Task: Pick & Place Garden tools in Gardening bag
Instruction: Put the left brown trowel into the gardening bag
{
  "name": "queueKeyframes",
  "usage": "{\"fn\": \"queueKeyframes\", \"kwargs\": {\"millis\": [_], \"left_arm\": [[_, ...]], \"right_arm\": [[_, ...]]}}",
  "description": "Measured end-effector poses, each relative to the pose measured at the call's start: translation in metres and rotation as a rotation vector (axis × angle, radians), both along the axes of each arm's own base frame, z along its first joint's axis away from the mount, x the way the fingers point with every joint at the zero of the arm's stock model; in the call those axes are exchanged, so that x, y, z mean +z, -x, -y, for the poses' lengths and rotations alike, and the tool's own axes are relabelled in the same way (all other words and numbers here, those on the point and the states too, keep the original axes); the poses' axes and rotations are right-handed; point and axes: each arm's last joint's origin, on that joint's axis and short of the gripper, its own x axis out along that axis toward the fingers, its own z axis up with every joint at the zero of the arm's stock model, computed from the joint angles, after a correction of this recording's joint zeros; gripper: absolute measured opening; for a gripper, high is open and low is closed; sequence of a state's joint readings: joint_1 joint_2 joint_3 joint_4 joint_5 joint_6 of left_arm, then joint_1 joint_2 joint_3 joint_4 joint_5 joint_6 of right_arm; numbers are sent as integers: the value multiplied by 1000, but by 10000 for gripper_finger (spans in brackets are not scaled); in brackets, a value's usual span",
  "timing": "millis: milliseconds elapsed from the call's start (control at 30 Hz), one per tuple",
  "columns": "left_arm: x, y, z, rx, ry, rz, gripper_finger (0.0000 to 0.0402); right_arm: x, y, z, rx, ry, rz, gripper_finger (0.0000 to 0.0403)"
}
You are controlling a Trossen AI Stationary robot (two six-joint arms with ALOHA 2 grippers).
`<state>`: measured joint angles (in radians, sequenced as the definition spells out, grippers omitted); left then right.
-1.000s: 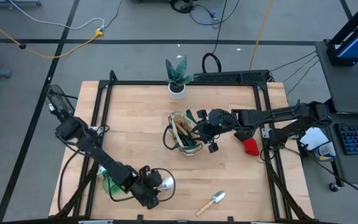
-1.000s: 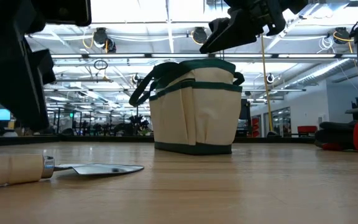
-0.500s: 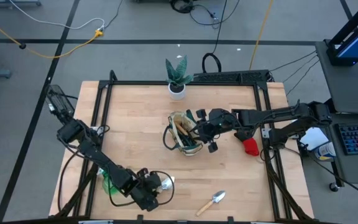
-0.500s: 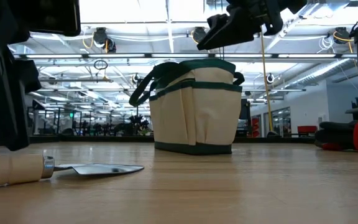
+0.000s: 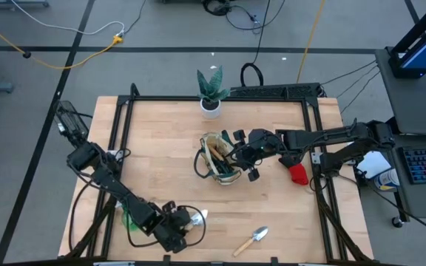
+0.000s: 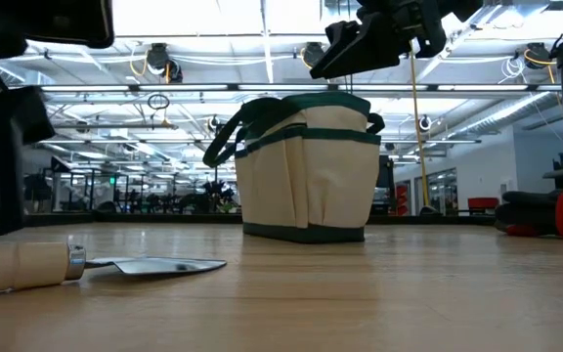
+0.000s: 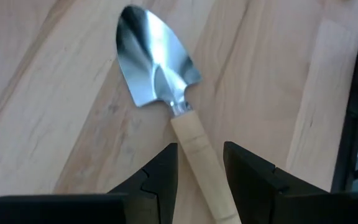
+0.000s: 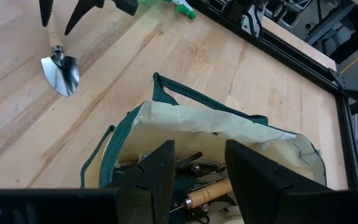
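A silver trowel (image 7: pixel 155 65) with a pale wooden handle (image 7: pixel 197 149) lies flat on the table near the front left. My left gripper (image 7: pixel 201 180) (image 5: pixel 174 227) hangs open just over it, slanting down, one finger on either side of the handle, with no touch that shows. The beige gardening bag (image 5: pixel 219 159) (image 6: pixel 306 166) stands upright at mid-table. My right gripper (image 8: pixel 199 180) (image 5: pixel 244 159) hovers open above the bag's open mouth. Inside the bag lie a wooden-handled tool (image 8: pixel 210 193) and dark pruners (image 8: pixel 191 165).
A second trowel (image 5: pixel 251 240) lies near the front edge, right of centre. A green spray bottle (image 5: pixel 129 218) lies beside the left arm. A red item (image 5: pixel 296 174) sits right of the bag. A plant in a white pot (image 5: pixel 211 92) stands at the far edge.
My left gripper has eased a little toward the table's near left corner, back along the trowel's handle away from the blade, and stays open. The trowel and the bag have not moved.
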<state>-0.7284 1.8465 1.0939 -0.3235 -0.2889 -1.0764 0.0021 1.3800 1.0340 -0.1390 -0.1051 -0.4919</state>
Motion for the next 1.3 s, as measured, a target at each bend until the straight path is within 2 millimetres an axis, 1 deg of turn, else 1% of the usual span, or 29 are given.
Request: {"fn": "queueKeyframes", "kwargs": {"millis": [100, 433, 667, 900, 967, 1133, 1300], "left_arm": [[0, 0, -1, 1, -5, -2, 131], [-27, -6, 5, 0, 19, -49, 131], [-30, -3, 5, -51, -50, -66, 131], [-34, 2, 0, -60, -97, -135, 129], [-34, 3, 0, -83, -108, -138, 118], [-34, 1, -3, -92, -112, -147, 66], [-29, -2, -7, -88, -94, -140, 66]], "right_arm": [[0, 0, 0, 0, 0, 0, 134], [0, 0, 0, 14, 21, 1, 134], [0, 0, 0, 14, 21, 1, 134], [0, 0, 0, 14, 21, 2, 134], [0, 0, 0, 14, 21, 2, 134], [0, 0, 0, 14, 21, 2, 134], [0, 0, 0, 14, 21, 7, 134]]}}
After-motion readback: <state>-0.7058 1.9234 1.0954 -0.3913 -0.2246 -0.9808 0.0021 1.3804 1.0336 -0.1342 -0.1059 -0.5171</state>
